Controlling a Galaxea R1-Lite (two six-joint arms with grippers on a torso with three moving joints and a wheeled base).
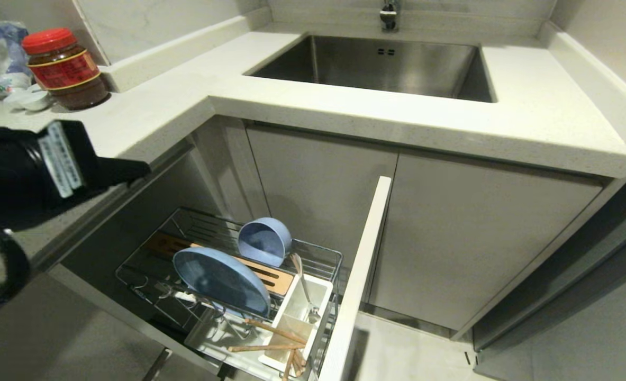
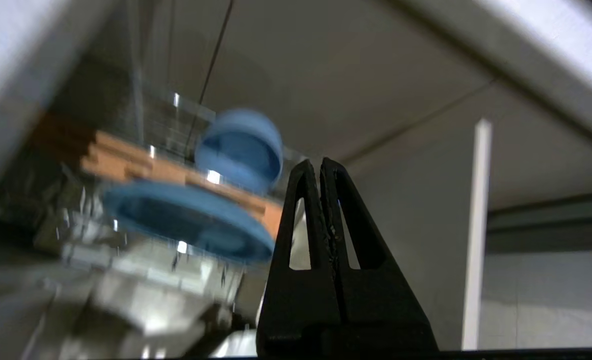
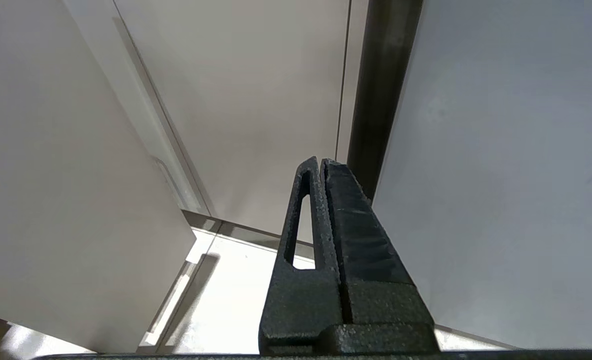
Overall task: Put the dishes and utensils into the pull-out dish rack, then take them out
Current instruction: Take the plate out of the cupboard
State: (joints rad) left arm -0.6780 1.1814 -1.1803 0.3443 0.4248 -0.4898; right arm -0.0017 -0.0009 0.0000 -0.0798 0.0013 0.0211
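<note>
The pull-out dish rack (image 1: 318,264) stands drawn out of the cabinet at the lower centre of the head view, its flat white front panel (image 1: 360,275) running up the frame on the rack's right side. In the wire basket the light blue oval plate (image 1: 220,280) stands on edge among the prongs, tilted, just in front of the slotted wooden bar (image 1: 270,278). Behind that bar the light blue bowl (image 1: 264,241) rests on its side with its hollow turned toward the camera. The white utensil box (image 1: 297,323) sits at the rack's near right corner (hard against the front panel); the silver spoon (image 1: 305,288) leans in its farther compartment, and the wooden chopsticks (image 1: 270,338) lie slanted across the nearer one, their ends sticking out over the rim.

The left gripper (image 2: 320,167) hangs above and to the left of the rack, its arm filling the left middle of the head view; its fingers are pressed together with nothing between them, their tips pointing toward the plate and bowl. The right gripper (image 3: 321,162) is likewise closed and empty, facing plain cabinet doors and a strip of pale floor.

At the top centre the steel sink (image 1: 387,66) is set into the pale countertop (image 1: 529,116), and a red-lidded jar (image 1: 64,69) stands at the upper left.
</note>
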